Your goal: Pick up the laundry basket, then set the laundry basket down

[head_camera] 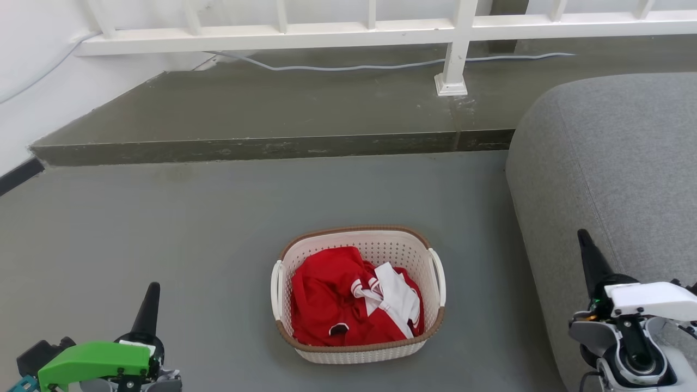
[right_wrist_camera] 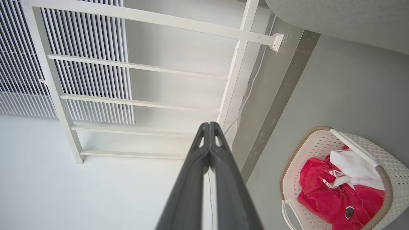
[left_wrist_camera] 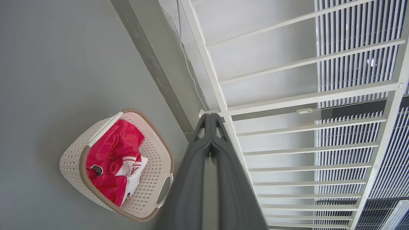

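Grey floor (head_camera: 163,218), smooth. Behind it there's one raised darker step (head_camera: 272,109) running the full width. One white railing (head_camera: 326,32) stands on the step, with one post foot (head_camera: 451,86) in the head view. One grey cable (head_camera: 354,67) lies along the step under the rail.

One laundry basket (head_camera: 354,229), upright on the floor, lower centre of the head view, well short of the step. Two white side handles: left (head_camera: 276,288) and right (head_camera: 438,275). Inside is one red garment (head_camera: 326,294) bunched up, with one white piece (head_camera: 397,294) with red-striped trim lying on its right half. Can't tell if they're separate items. The load sits below the brown rim.

One grey sofa (head_camera: 610,163) on the right. Its rounded edge is near the basket's right handle, apart from it, with a strip of floor between.

Two grippers, both low in the head view and well apart from the basket.
- Left gripper (head_camera: 152,291) is left of the basket over the floor. The left wrist view has its fingers (left_wrist_camera: 191,179) pressed together at the tips, clenched on nothing.
- Right gripper (head_camera: 585,239) is right of the basket and overlaps the sofa in the head view. The right wrist view has its fingers (right_wrist_camera: 191,185) closed tip to tip too, with nothing held.

The basket is off to the side in both wrist views: lower left (left_wrist_camera: 72,163) in the left one, lower right (right_wrist_camera: 396,172) in the right.
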You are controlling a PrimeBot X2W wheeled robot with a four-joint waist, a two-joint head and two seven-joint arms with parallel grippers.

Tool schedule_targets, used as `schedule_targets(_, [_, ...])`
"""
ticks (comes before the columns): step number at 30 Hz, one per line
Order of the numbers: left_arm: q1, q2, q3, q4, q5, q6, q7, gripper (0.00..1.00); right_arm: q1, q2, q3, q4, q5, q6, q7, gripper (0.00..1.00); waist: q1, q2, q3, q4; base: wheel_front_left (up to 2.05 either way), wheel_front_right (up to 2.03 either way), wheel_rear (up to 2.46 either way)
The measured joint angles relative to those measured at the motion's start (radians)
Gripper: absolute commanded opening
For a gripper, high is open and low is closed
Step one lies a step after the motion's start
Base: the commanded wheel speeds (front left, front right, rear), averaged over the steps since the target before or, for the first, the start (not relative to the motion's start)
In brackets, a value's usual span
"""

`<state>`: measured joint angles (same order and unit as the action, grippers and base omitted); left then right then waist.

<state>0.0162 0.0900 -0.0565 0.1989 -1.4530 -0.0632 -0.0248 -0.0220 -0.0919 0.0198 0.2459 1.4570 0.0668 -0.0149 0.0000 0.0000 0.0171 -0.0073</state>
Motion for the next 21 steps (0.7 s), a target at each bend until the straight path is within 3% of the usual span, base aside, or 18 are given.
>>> schedule_targets(16, [-0.041,0.015,0.023,0.041,-0.225,-0.045,0.042,0.00,-0.015,-0.004,-0.054,0.009,0.209,0.040,0.044,0.00,0.0000,0.0000,-0.013,0.007,0.00,0.00,0.00])
schedule_targets(21, [-0.048,0.015,0.024,0.047,-0.238,-0.047,0.043,0.00,-0.022,-0.004,-0.059,0.011,0.217,0.047,0.044,0.00,0.0000,0.0000,-0.013,0.007,0.00,0.00,0.00])
